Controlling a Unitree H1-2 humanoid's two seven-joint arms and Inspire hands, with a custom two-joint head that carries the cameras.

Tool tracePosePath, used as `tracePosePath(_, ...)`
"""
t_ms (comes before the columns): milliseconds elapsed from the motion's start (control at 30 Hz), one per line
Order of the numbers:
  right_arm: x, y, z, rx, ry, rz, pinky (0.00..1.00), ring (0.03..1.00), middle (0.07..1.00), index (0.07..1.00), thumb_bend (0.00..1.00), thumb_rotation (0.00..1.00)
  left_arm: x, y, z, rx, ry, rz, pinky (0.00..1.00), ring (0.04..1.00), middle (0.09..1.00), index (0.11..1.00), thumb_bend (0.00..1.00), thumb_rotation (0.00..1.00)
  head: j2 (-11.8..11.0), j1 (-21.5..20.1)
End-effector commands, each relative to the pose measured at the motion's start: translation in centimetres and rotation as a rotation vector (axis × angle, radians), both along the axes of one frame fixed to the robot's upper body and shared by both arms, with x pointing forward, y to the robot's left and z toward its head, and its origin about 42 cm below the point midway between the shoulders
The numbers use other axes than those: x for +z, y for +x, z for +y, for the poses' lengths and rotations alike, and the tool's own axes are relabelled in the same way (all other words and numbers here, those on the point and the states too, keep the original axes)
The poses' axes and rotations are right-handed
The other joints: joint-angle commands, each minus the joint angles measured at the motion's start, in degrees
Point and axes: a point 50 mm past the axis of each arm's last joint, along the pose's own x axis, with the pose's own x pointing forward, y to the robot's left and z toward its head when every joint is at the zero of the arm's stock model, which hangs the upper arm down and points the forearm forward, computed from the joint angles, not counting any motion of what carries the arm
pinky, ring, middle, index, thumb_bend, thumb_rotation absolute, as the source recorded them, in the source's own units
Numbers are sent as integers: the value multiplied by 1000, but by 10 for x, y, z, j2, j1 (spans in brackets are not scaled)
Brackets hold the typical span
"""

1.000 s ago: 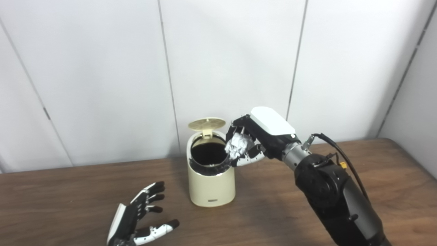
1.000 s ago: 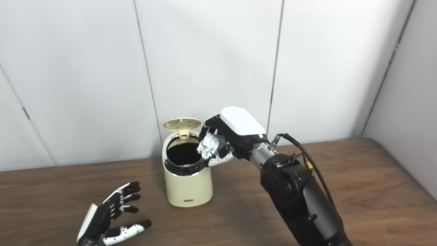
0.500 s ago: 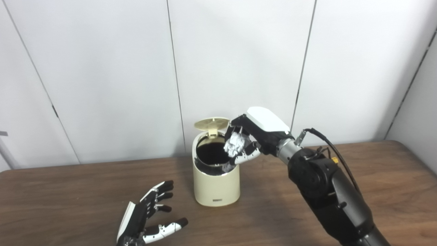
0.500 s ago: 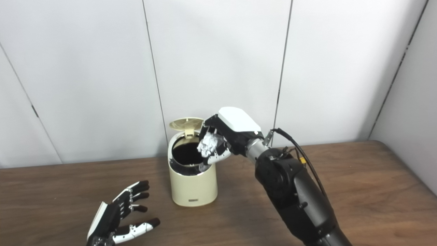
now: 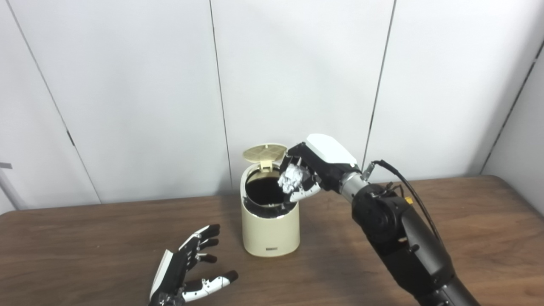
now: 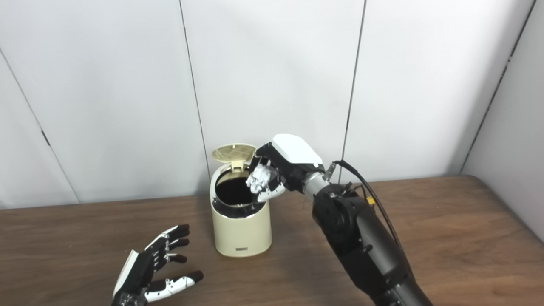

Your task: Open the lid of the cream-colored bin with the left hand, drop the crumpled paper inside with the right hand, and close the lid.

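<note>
The cream-colored bin (image 5: pixel 270 229) stands on the wooden table with its lid (image 5: pixel 264 151) flipped up at the back and its dark inside showing. My right hand (image 5: pixel 316 168) is shut on the crumpled white paper (image 5: pixel 290 177) and holds it over the right rim of the bin's mouth. My left hand (image 5: pixel 187 267) is open and empty, low over the table in front and to the left of the bin. The paper (image 6: pixel 260 177) and the left hand (image 6: pixel 151 267) also show in the right eye view.
The brown wooden table (image 5: pixel 85 238) runs to a white panelled wall (image 5: pixel 127 85) right behind the bin. A black cable (image 5: pixel 403 187) loops off my right forearm. The table's right edge (image 5: pixel 522 199) is near the side wall.
My right hand has carried the paper slightly left, further over the bin's mouth. My left hand has shifted a little right and forward. The camera has also moved a little.
</note>
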Motion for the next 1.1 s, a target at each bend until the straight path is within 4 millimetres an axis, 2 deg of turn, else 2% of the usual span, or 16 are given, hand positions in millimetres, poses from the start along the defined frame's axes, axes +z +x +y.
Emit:
tracePosePath(0,23,4,13,19,2,-81,345,420,504,487,502,0,16,8,-3,-7,-11,-71,645,810,854,878,784,125,1,-1)
tracePosePath(333,25,-1,27,44,1,-115,326,410,505,497,499,0,14,9,-4,-1,-9,-72,640,805,850,874,788,127,0,0)
tracePosePath(833,37,-8,36,70,-1,-135,333,405,505,502,499,0,15,11,-4,-7,-6,-77,633,801,853,879,775,112,-1,4)
tracePosePath(1067,36,-8,40,80,-17,-130,330,412,511,497,499,0,15,12,-5,-9,-11,-76,640,799,854,878,781,115,-2,5)
